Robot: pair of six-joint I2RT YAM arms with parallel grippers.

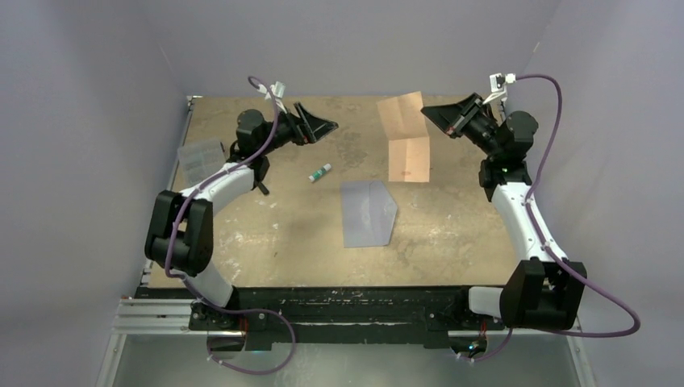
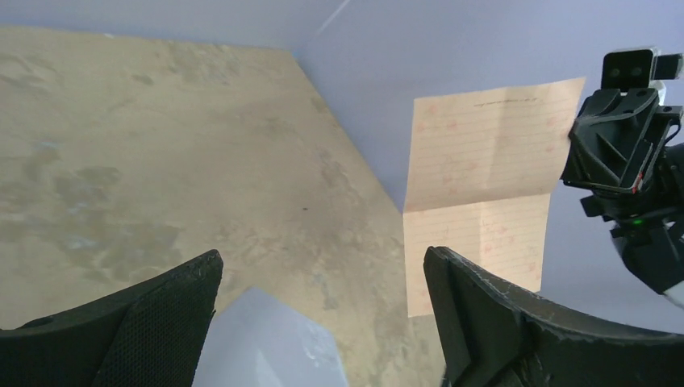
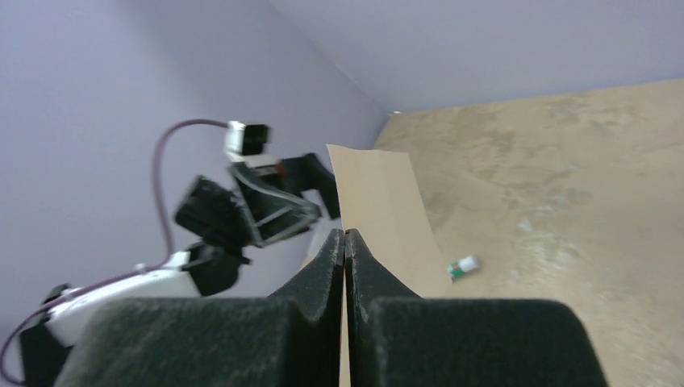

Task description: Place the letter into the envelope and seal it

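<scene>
The peach-tan letter point(image 1: 407, 137) is above the back of the table, its far half lifted and its near half hanging clear of the tabletop. My right gripper point(image 1: 429, 111) is shut on the letter's right edge; in the right wrist view the sheet point(image 3: 379, 197) runs out from between the closed jaws point(image 3: 345, 235). The grey-blue envelope point(image 1: 367, 212) lies flat mid-table, flap pointing right. My left gripper point(image 1: 324, 126) is open and empty above the back left of the table, well left of the letter. The left wrist view shows the letter point(image 2: 484, 185) and the envelope's tip point(image 2: 266, 339) between its fingers point(image 2: 323, 262).
A small white and green glue stick point(image 1: 320, 172) lies between the left gripper and the envelope; it also shows in the right wrist view point(image 3: 464, 266). A clear ribbed plastic box point(image 1: 200, 159) sits at the table's left edge. Purple-grey walls close in the back and sides.
</scene>
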